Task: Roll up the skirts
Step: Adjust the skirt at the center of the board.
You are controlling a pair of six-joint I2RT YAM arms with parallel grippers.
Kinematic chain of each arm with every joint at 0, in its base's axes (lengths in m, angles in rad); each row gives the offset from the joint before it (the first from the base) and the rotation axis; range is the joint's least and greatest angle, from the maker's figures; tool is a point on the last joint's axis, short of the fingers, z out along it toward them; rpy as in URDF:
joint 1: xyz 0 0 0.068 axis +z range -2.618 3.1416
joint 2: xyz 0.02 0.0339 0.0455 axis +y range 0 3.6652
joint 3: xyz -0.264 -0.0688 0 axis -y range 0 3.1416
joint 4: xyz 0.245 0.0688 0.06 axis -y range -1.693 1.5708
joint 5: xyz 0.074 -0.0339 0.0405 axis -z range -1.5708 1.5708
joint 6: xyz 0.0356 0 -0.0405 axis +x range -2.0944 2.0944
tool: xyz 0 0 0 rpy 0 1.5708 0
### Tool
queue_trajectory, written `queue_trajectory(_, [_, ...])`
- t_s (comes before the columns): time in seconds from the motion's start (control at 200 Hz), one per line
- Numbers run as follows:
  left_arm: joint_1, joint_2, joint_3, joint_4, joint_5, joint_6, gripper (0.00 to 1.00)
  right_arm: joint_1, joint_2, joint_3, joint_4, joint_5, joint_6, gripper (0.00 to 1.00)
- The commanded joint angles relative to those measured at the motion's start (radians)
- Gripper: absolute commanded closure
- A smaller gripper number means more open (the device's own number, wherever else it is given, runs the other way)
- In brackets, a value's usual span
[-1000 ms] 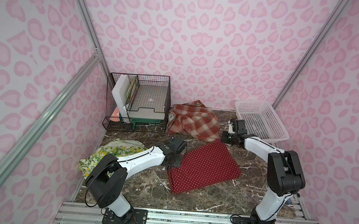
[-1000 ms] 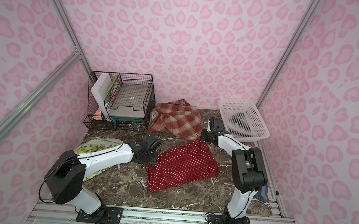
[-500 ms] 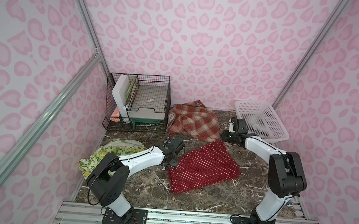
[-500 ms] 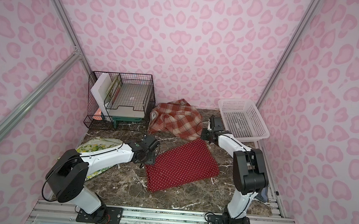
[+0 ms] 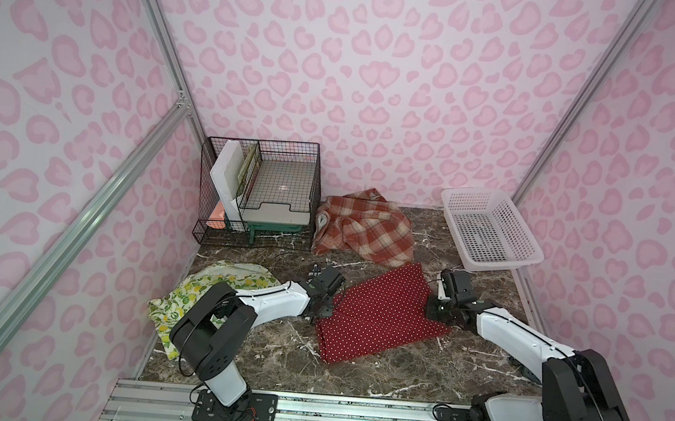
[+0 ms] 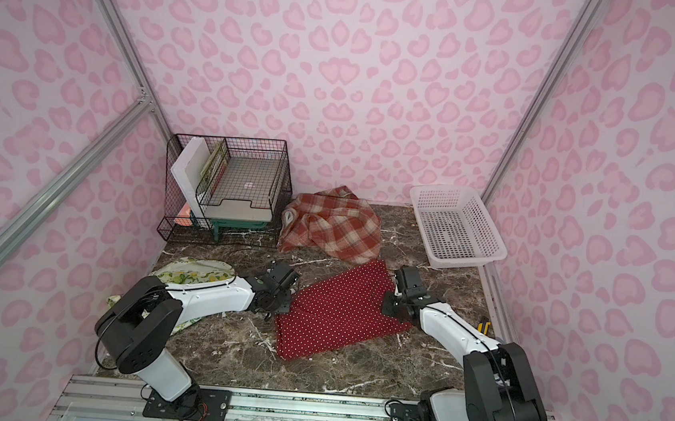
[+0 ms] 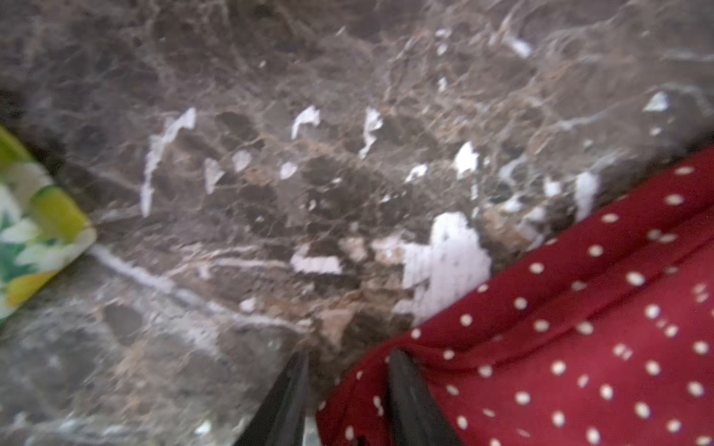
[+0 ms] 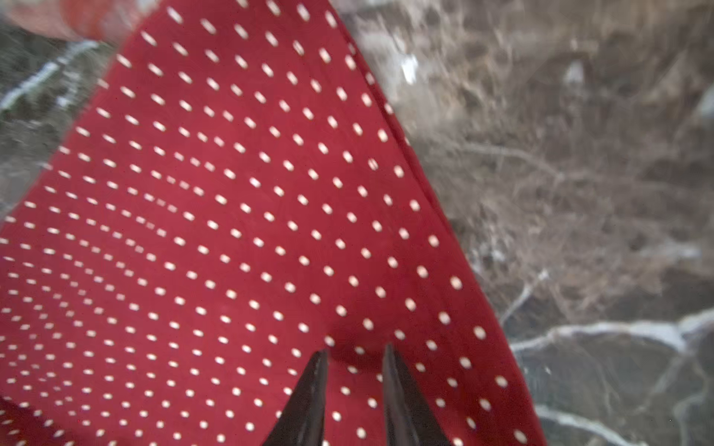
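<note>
The red polka-dot skirt (image 5: 380, 319) lies flat on the desk (image 5: 396, 375), left end effector (image 7: 347, 359) slightly spread astride its 9 o'clock edge, right end effector (image 8: 355, 351) slightly spread over its 3 o'clock edge.

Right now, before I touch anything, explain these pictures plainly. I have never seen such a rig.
Two white-and-black robot arms stand at the near edge of a marble table, each ending in a two-fingered gripper. The two wide pictures look down from overhead, almost the same view. The two close-ups come from cameras on the wrists. On the table lie a red polka-dot skirt, flat in the middle, a crumpled plaid skirt behind it and a lemon-print skirt by the left arm. A white basket and a wire rack stand at the back. The left gripper is at one edge of that skirt, the right gripper over the opposite edge; both jaws stand slightly apart, nothing lifted.
</note>
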Motion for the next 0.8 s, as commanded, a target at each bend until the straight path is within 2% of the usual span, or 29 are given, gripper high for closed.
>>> queue_trajectory(0.0, [0.001,0.038,-0.033,-0.07,0.139,0.026,0.66,0.001,0.02,-0.045,0.034,-0.008,0.043,0.72])
queue_trajectory(0.265, [-0.004,-0.019,-0.112,-0.113,0.196,-0.016,0.64,-0.057,0.165,-0.004,0.077,0.007,-0.002,0.78])
queue_trajectory(0.425, [-0.061,-0.091,-0.159,-0.134,0.244,-0.082,0.53,-0.099,0.263,0.09,0.074,0.035,-0.062,0.8])
queue_trajectory(0.58, [-0.161,-0.184,-0.129,-0.237,0.205,-0.13,0.43,-0.108,0.317,0.215,0.033,0.091,-0.102,0.8])
queue_trajectory(0.685, [-0.171,-0.269,-0.141,-0.262,0.196,-0.154,0.39,-0.111,0.346,0.263,0.0,0.121,-0.121,0.78])
queue_trajectory(0.795, [-0.171,-0.354,-0.166,-0.286,0.173,-0.175,0.4,-0.1,0.322,0.239,-0.012,0.119,-0.108,0.76])
